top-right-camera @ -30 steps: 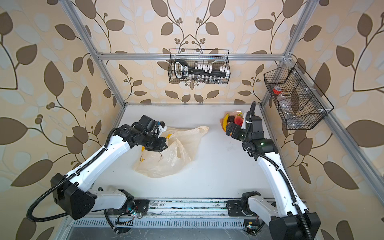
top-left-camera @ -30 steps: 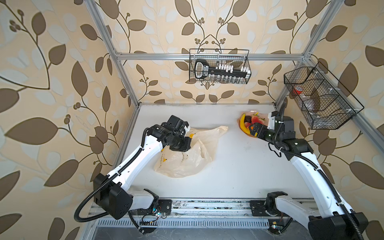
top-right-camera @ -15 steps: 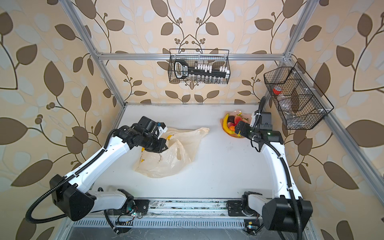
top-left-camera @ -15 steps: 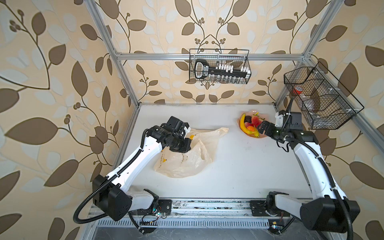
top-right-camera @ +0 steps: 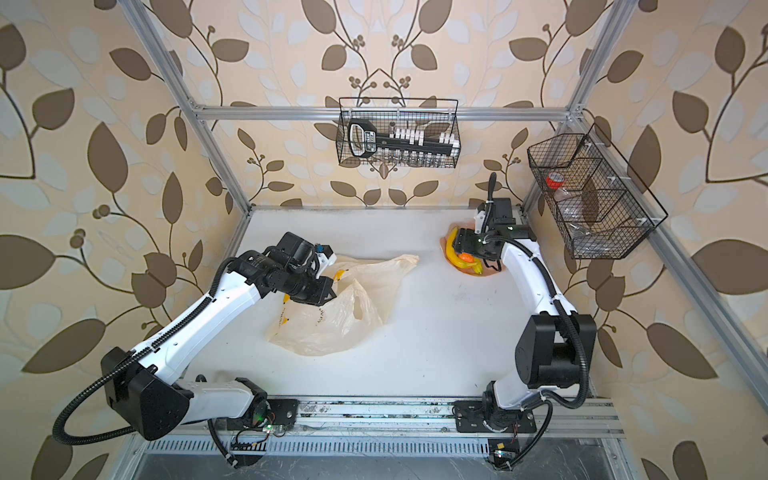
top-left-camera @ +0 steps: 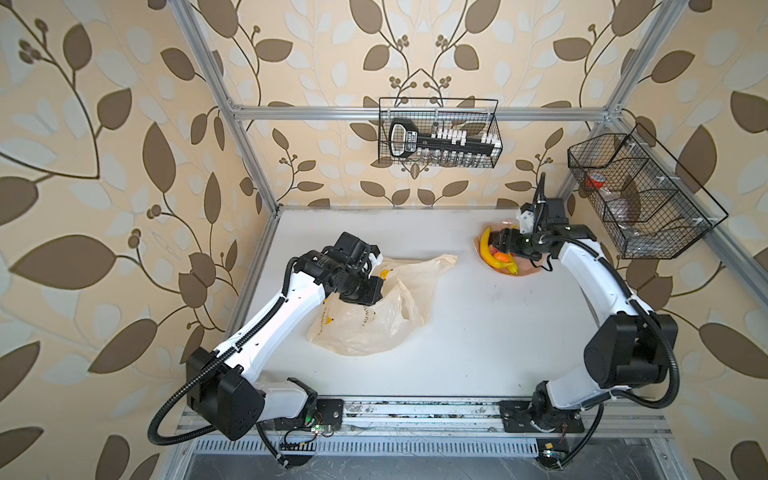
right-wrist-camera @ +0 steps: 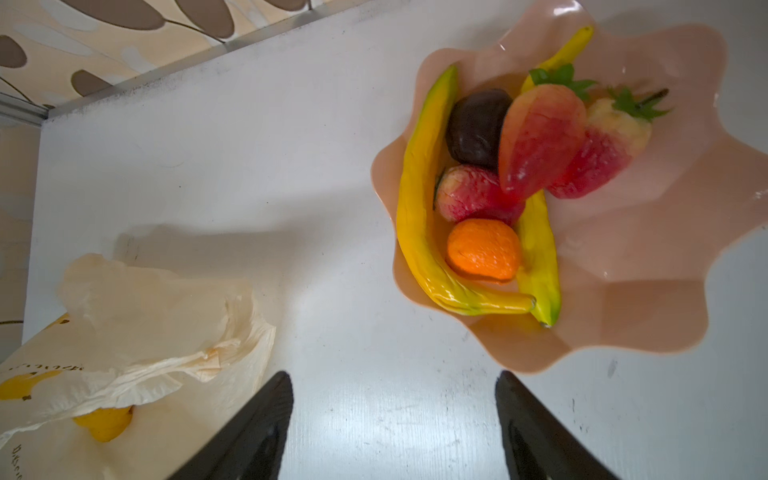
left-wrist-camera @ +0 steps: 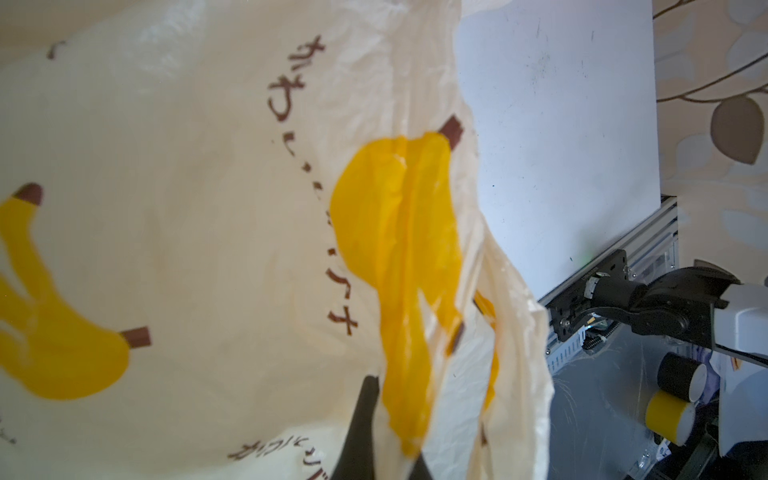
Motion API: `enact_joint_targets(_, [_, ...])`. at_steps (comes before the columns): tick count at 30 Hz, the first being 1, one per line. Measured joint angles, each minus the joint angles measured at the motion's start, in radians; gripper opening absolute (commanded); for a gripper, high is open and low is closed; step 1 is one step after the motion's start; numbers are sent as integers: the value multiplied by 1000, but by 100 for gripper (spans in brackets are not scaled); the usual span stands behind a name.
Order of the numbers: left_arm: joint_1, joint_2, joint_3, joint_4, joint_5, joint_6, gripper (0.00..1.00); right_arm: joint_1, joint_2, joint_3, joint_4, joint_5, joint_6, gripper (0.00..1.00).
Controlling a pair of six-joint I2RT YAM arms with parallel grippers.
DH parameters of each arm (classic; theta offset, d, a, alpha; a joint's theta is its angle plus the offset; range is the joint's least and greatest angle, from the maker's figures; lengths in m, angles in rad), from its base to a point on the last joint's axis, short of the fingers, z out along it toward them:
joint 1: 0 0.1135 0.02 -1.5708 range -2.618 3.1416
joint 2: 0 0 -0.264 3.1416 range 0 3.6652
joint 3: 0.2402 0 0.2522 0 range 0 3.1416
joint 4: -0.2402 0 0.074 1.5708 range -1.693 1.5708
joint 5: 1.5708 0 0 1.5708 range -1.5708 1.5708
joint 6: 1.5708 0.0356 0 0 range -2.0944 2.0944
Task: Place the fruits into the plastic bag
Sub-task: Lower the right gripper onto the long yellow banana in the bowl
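**Hovering open over the fruits, with the bag pinched across the table**

The right claw (top-left-camera: 495,244) hangs above the pale pink wavy-edged plate (right-wrist-camera: 648,270). Its two dark fingers (right-wrist-camera: 266,415) are spread wide, with only bare white table (right-wrist-camera: 374,424) between them. It has hold of nothing.

The fruits lie just ahead of its fingertips, all on the plate. Closest to the fingertips are the lower ends of a long yellow banana (right-wrist-camera: 417,199) and a second banana (right-wrist-camera: 538,257). An orange (right-wrist-camera: 484,249) is wedged between the two and touches both. Farther out from the claw sit a mottled red fruit (right-wrist-camera: 469,195) and a dark purple-brown piece (right-wrist-camera: 478,124). Two strawberries (right-wrist-camera: 540,141) lean against each other there.

The left claw (top-left-camera: 368,293) is closed tight on the edge of the plastic bag (top-left-camera: 374,328). In the left wrist view the cream film, printed with bananas and dark script, drapes past its finger (left-wrist-camera: 365,415). From that claw the bag spreads crumpled over the table, with one handle loop raised just beside it. The bag lies well apart from the right claw, off towards the left arm.

A rounded yellow shape (right-wrist-camera: 104,422) shows under the bag's film. I cannot tell whether it is a fruit or a print.
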Motion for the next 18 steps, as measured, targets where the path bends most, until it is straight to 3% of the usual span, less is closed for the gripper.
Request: enact_joint_targets(18, [0,9,16,-18,0,9,0,51,328,233,-79,130,-79,62])
